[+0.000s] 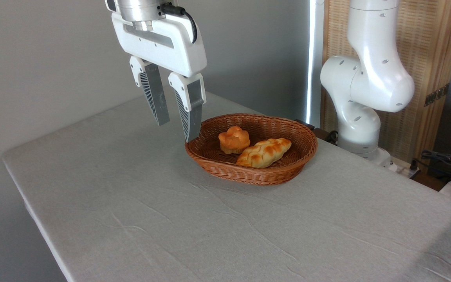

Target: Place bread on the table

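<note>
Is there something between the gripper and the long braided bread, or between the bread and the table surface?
The gripper hangs open above the basket's left rim. The braided bread lies uncovered inside the basket, with a round bun touching its left side. Only the basket wall separates the bread from the table.

arm (366, 78) top cropped; table (131, 219) edges cut off
</note>
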